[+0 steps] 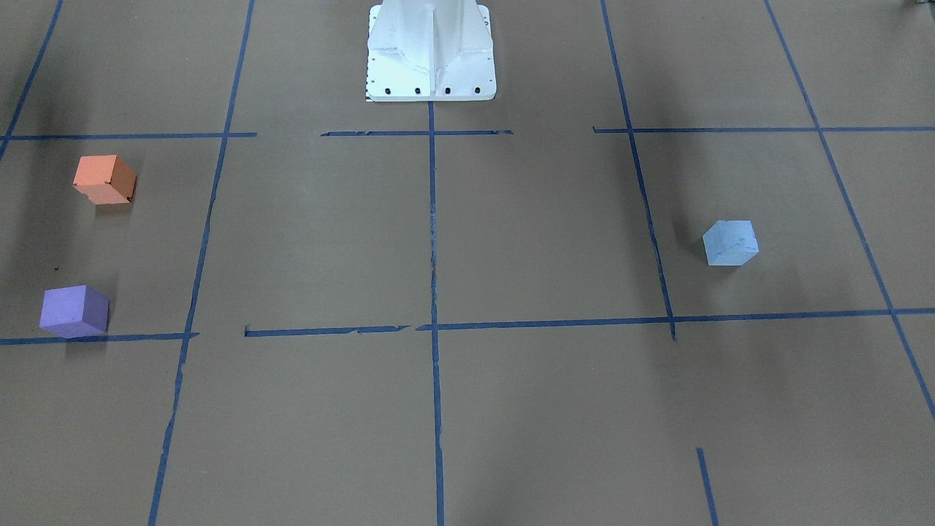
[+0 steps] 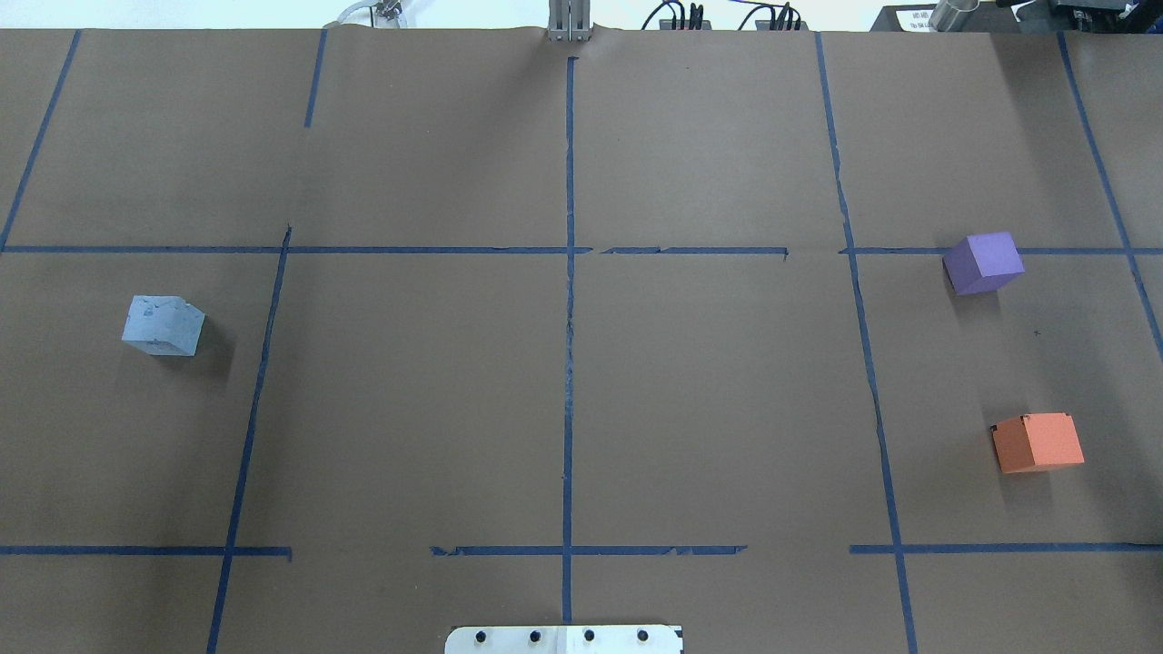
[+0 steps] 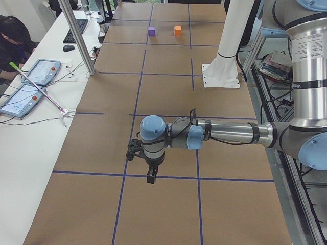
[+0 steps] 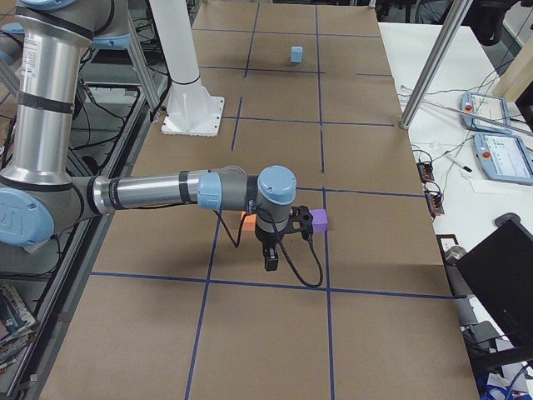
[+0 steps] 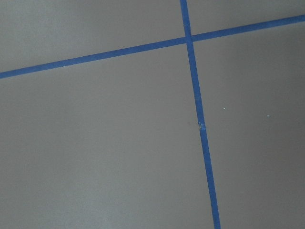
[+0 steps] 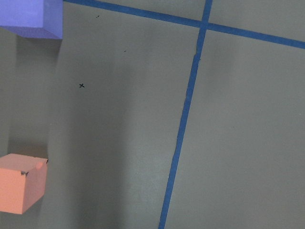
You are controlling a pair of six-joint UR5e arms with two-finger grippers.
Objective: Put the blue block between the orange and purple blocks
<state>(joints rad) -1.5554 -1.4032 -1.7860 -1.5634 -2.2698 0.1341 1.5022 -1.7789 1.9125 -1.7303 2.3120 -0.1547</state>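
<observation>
The light blue block point(image 2: 164, 326) sits on the brown paper at the robot's left; it also shows in the front view point(image 1: 730, 243) and far off in the right side view point(image 4: 296, 55). The purple block point(image 2: 984, 262) and orange block point(image 2: 1038, 442) sit apart on the robot's right, with a gap between them, and both show in the right wrist view: purple point(image 6: 31, 16), orange point(image 6: 21, 188). My left gripper point(image 3: 152, 176) and right gripper point(image 4: 271, 262) hang above the table and show in the side views only. I cannot tell whether they are open or shut.
The white robot pedestal point(image 1: 431, 51) stands at the table's mid edge. Blue tape lines point(image 2: 569, 272) grid the brown paper. A side table with tablets point(image 3: 30, 81), a metal post point(image 3: 76, 35) and an operator lies beyond the far edge.
</observation>
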